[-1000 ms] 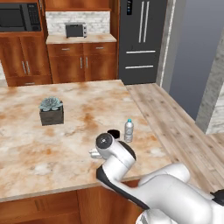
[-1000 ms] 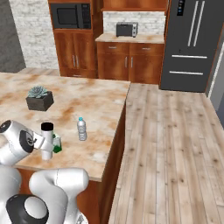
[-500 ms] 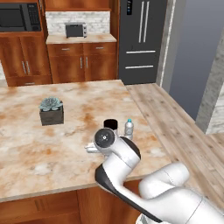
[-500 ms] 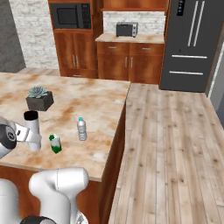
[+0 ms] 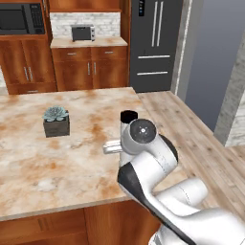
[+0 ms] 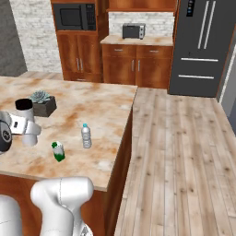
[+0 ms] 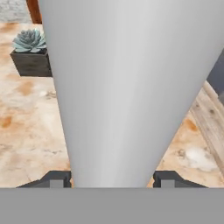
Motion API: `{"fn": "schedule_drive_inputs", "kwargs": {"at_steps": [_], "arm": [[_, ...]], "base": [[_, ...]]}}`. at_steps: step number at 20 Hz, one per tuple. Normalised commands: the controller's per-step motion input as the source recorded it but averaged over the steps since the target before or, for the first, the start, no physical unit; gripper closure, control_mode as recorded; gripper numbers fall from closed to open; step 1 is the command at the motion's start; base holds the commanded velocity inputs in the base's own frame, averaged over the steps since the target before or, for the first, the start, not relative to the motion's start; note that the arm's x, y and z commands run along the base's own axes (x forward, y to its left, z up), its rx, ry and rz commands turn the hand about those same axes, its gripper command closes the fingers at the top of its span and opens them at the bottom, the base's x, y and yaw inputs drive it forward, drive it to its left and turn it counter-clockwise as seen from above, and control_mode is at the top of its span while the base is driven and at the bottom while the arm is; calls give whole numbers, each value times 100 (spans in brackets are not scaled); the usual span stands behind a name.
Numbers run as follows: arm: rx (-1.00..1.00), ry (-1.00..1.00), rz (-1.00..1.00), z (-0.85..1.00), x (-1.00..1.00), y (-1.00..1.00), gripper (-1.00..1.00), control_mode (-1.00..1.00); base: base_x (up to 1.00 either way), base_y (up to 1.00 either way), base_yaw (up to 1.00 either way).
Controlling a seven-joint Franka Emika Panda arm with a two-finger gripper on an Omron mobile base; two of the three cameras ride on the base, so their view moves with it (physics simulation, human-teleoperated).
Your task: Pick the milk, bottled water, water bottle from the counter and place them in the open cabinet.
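jaws: closed on the water bottle [image 7: 127,87], one fingertip [image 7: 56,178] either side
milk [image 6: 58,151]: upright on bench [image 6: 101,106], just beside bottled water [image 6: 85,135]

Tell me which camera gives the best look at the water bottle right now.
The right base view: the water bottle shows whole there, black cap to foot, standing on the counter beside the potted succulent. The hand view has its silver wall close up between the fingertips. The left base view gives just its cap behind the arm.
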Motion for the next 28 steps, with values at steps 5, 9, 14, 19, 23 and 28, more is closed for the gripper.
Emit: {"fn": "schedule_drive_inputs", "kwargs": {"at_steps": [5,9,14,19,23,28], "arm": [[0,-3,14,85,-9,-39,100,-100],[0,-11,15,62,-9,-61,100,-100],[0,-15,14,38,-8,-66,100,-100],[1,-14,17,31,-11,-61,100,-100],[3,0,1,49,-9,-27,100,-100],[0,0,-1,21,-13,-14,100,-100]], "base": [[0,0,0],[0,0,0],[0,0,0],[0,0,0],[0,0,0],[0,0,0]]}}
